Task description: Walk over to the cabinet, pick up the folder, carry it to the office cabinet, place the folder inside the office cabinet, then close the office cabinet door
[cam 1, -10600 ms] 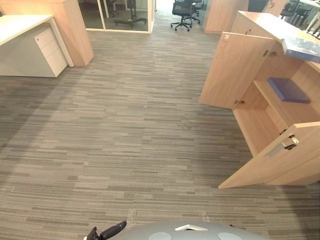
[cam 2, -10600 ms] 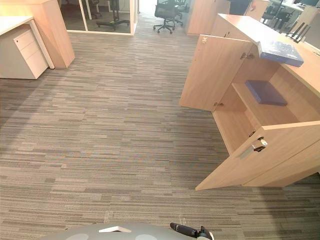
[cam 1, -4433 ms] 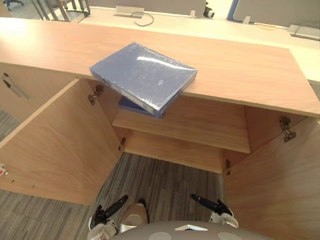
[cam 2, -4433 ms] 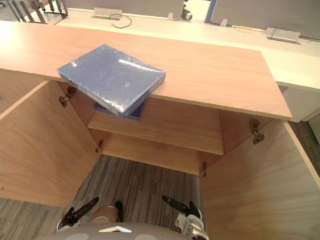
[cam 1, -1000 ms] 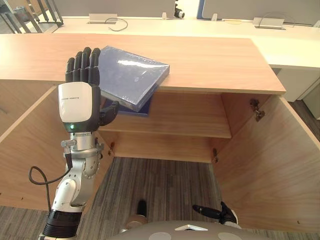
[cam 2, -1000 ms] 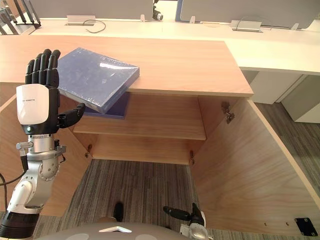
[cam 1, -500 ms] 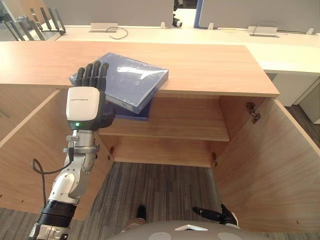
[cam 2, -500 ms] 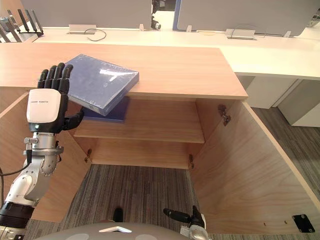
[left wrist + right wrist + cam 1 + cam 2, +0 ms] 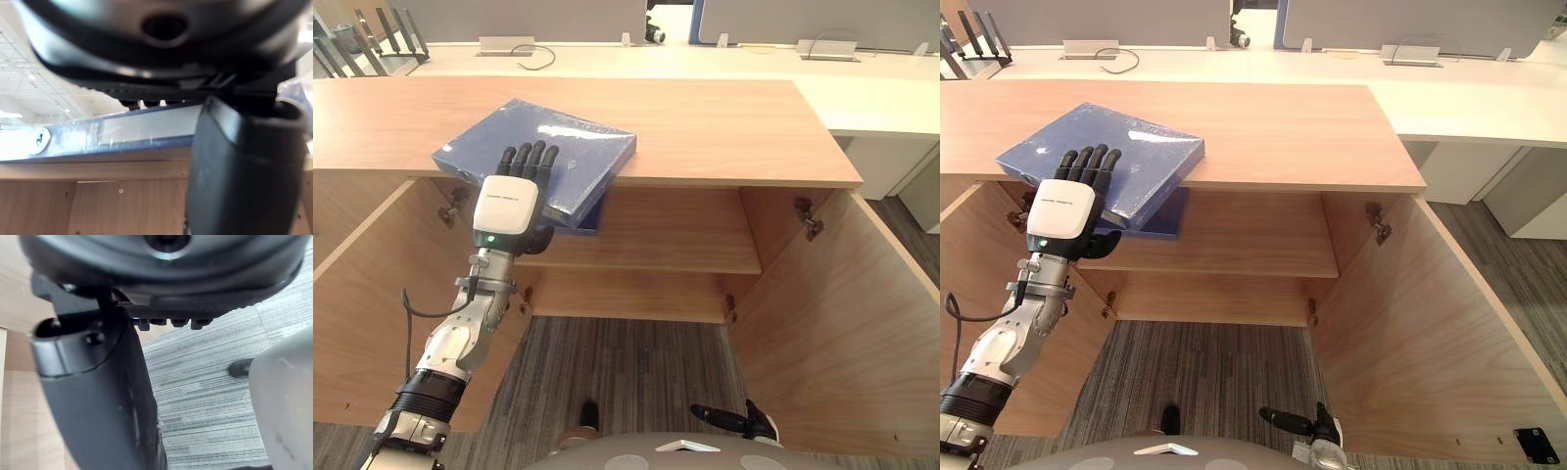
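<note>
Atop office cabinet [image 9: 724, 127], blue folder [image 9: 578, 162] overhangs front edge; left hand [image 9: 509, 201] lays straight fingers [image 9: 538, 157] on cover, thumb [image 9: 540, 239] beneath, grip unclosed; right hand [image 9: 736, 421] hangs low, relaxed. Risk: glossy wrap slips in loose pinch, folder tips to floor [image 9: 636, 362].

**Surroundings: desk run and floor**

A white desk top [image 9: 724, 64] runs along the far side. On it lie two flat grey socket boxes, one towards the left [image 9: 505, 44] and one towards the right [image 9: 825, 47]. A dark cable [image 9: 536, 61] loops just beside the left box. Grey partition screens [image 9: 519, 14] stand behind the desk. A black slotted rack [image 9: 380, 34] sits at the far left corner. The floor is striped grey carpet [image 9: 636, 377].
</note>
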You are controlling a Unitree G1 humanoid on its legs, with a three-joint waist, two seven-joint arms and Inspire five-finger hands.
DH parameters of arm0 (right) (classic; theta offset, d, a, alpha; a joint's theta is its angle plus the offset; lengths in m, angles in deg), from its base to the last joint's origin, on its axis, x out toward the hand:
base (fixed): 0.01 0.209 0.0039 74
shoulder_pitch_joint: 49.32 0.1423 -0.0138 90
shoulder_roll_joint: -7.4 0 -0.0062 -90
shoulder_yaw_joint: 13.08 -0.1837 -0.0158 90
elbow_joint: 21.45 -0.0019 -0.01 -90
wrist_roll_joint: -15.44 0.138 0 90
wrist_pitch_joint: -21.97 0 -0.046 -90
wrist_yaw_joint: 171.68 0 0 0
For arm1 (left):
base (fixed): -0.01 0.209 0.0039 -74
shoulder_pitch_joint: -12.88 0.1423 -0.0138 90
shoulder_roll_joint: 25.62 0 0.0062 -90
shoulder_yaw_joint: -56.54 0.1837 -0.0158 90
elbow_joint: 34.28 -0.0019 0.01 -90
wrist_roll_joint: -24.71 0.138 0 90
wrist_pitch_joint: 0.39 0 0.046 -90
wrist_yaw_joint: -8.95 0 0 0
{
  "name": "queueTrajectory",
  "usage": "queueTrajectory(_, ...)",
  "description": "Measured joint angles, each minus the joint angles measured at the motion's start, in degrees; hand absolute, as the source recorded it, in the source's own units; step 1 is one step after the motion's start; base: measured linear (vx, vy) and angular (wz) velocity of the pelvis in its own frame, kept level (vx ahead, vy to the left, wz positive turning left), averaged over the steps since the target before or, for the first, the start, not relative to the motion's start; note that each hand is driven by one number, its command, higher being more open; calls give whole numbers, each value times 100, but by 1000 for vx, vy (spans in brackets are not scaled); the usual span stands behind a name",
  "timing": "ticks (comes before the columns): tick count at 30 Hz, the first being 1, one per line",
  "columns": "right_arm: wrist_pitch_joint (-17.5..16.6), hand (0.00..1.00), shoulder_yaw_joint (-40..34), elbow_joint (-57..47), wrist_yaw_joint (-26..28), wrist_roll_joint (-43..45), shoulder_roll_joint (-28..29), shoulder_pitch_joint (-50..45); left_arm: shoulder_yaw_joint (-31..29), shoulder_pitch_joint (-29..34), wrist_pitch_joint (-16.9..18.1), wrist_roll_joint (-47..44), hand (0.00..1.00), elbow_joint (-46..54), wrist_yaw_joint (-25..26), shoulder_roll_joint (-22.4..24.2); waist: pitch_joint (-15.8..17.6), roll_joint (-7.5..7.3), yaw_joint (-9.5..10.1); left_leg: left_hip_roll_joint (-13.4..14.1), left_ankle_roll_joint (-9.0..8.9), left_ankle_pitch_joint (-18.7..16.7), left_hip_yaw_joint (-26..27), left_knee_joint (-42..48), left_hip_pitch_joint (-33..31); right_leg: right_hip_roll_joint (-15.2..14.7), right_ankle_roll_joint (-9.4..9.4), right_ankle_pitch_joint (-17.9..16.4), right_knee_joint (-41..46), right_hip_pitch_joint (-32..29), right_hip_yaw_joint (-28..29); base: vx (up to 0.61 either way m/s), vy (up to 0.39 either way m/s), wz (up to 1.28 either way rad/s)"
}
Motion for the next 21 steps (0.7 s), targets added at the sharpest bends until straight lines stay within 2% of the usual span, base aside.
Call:
queueTrajectory(3, 0, 100, 1, 1, 0, 0, 2, 39, 68, -223, -6, 0, 100, -243, 0, -3, 63, -9, -63, 1, 1, -35, 40, -3, 113, -5, -17, -9, -10, 90, 32, -7, 0, -7)
queueTrajectory(4, 0, 100, 2, 1, 1, 0, 6, 58, 72, -283, -7, 0, 0, -331, 0, -9, 83, -17, -104, 5, -1, -48, 64, -4, 149, -6, -70, -42, -21, 104, 56, -27, 5, -8)
queueTrajectory(10, 0, 100, -19, 12, 0, 1, 14, 58, 170, -669, -2, 1, 0, -677, 5, -26, 111, -76, -134, 3, -3, -82, 134, -4, 154, -23, -80, -37, -84, 104, 93, -10, 6, -6)
queueTrajectory(14, 0, 100, -99, 101, -2, 1, 19, 109, 156, -1015, -30, 2, 0, -776, 213, -73, 110, -84, -144, 1, -20, -108, 148, -4, 158, -21, -26, -1, -93, 117, 119, 19, -7, -1)
queueTrajectory(18, 0, 100, -107, 159, -5, 0, 16, 123, 177, -988, 38, 236, 0, -820, 519, -92, 115, -96, -130, 0, -24, -113, 144, -3, 165, -16, -40, 12, -137, 175, 100, 14, -10, 3)
queueTrajectory(21, -4, 100, -101, 172, -5, 0, 18, 170, 165, -1009, 39, 238, 0, -889, 521, -104, 114, -89, -154, 1, -26, -118, 152, -5, 190, -16, -76, 30, -185, 211, 93, -18, -6, -1)
